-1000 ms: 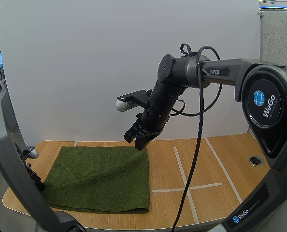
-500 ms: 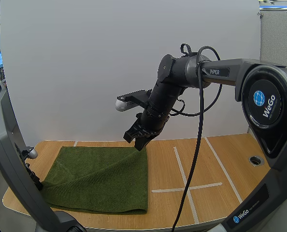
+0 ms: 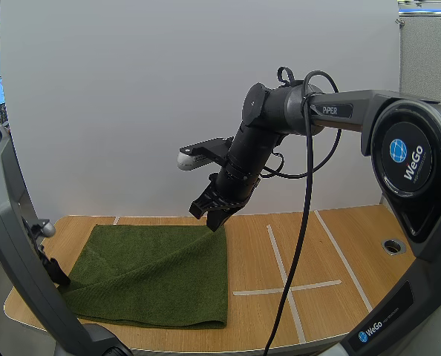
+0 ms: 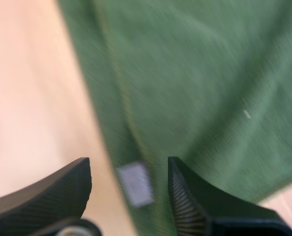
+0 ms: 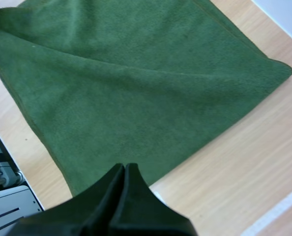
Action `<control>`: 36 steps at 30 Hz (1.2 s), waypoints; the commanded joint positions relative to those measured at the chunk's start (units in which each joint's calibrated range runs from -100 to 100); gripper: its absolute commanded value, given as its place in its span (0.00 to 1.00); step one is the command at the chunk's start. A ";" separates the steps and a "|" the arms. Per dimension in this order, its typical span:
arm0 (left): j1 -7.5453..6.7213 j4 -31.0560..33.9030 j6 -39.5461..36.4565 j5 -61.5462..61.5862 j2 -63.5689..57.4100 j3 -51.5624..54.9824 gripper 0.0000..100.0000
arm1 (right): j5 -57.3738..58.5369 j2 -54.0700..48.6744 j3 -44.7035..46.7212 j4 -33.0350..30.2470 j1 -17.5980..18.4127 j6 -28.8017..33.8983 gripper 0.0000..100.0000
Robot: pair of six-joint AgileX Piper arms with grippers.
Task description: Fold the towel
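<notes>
Towel (image 3: 154, 274) lies on the table (image 3: 332, 245), at 9 o'clock of table centre. My right gripper (image 3: 214, 219) stands at its 1 o'clock corner, and my left gripper (image 4: 129, 172) is over its 8 o'clock edge.

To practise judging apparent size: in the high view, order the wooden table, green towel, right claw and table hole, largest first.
1. wooden table
2. green towel
3. right claw
4. table hole
No two look alike in size.
</notes>
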 commanded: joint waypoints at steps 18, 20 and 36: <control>-9.84 -10.80 -7.13 1.52 1.25 -13.44 0.79 | -13.15 -3.36 23.74 7.41 5.56 -4.35 0.00; -10.15 -11.71 -7.58 1.52 3.02 -15.45 0.79 | -14.15 -2.62 23.89 7.41 6.33 -3.74 0.00; -10.42 -12.25 -10.64 1.52 12.69 -24.31 0.79 | -20.48 9.96 24.07 7.46 6.40 -4.66 0.00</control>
